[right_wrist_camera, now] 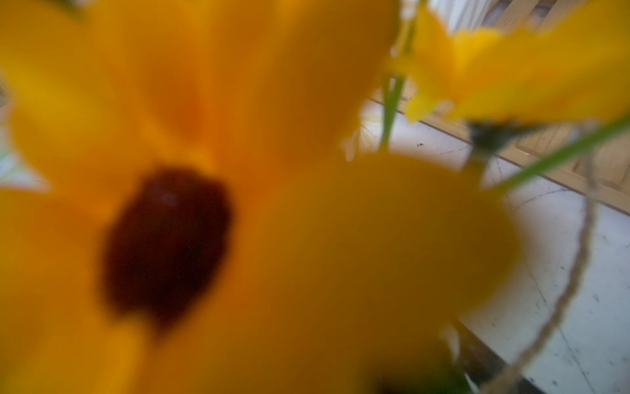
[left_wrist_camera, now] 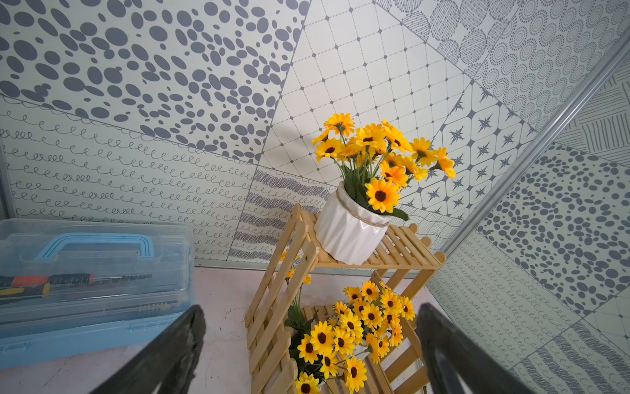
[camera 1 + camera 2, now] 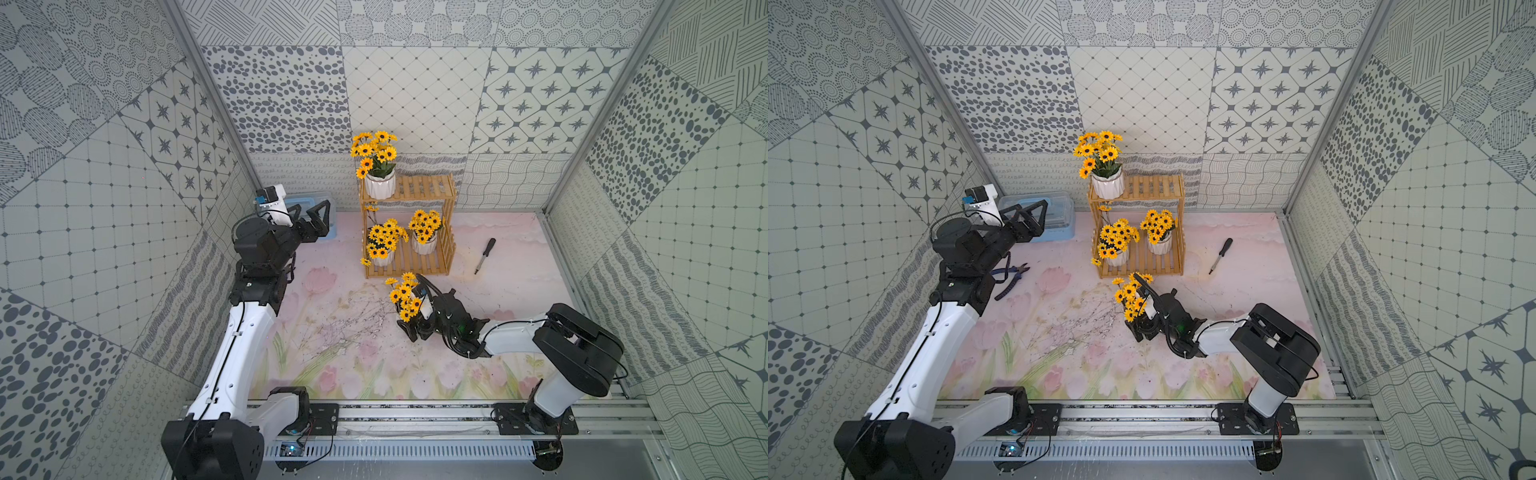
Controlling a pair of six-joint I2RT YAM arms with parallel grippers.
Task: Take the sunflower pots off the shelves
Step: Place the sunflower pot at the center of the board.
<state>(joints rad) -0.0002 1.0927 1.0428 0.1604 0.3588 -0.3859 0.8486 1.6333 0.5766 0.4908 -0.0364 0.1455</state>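
Over on the left, the left pincer (image 3: 322, 222) hangs above the desk (image 3: 511, 245), jaws spread wide with nothing between them, just in front of the blue-and-clear toolbox (image 3: 1054, 214) by the far wall. Pliers (image 3: 1011, 277) lie near it in a top view. Centre now: the wooden shelves (image 3: 424, 189) stand at the far side, one sunflower pot (image 3: 380, 186) on the left end of the top shelf, a second pot (image 3: 383, 257) and a third pot (image 3: 424, 245) side by side on the bottom shelf. The fourth pot (image 3: 404, 296) is off the shelves, down by the desk just in front of them. The right pincer (image 3: 415, 328) sits at its base, but flowers hide the jaws, so I cannot tell whether it grips or has let go. To the right, a screwdriver (image 3: 484, 255) lies alone on the desk.
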